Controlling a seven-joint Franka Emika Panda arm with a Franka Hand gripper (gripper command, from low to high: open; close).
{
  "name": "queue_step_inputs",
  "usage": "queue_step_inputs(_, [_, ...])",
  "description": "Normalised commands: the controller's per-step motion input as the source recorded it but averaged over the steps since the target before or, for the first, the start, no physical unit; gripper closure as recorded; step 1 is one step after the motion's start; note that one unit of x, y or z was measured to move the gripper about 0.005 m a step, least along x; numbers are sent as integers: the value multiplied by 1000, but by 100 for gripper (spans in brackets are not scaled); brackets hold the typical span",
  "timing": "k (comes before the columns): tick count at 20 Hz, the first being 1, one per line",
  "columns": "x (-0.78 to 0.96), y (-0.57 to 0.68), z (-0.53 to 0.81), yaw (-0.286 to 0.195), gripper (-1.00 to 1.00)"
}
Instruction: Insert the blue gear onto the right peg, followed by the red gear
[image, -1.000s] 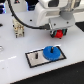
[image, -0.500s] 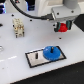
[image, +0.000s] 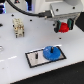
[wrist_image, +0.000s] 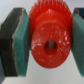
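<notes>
Claw (wrist_image: 47, 42) pads (wrist_image: 20, 42) clamp the toothed red gear (wrist_image: 49, 44); blue gear (image: 51, 52) sits on plate (image: 34, 58)

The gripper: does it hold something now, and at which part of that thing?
The gripper holds the red gear, its pads pressing on opposite sides of the toothed rim.

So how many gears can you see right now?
2. The blue gear sits on the plate, at the exterior view's right end. The red gear is held in the pincer above the table.
</notes>
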Motion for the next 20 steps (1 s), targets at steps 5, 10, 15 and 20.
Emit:
queue_step_inputs(5, [666, -288, 285, 0, 100])
queue_step_inputs(10, [719, -266, 240, 0, 100])
queue_step_inputs(15, [740, -163, 176, 0, 100])
queue_step_inputs(20, [609, -149, 37, 0, 100])
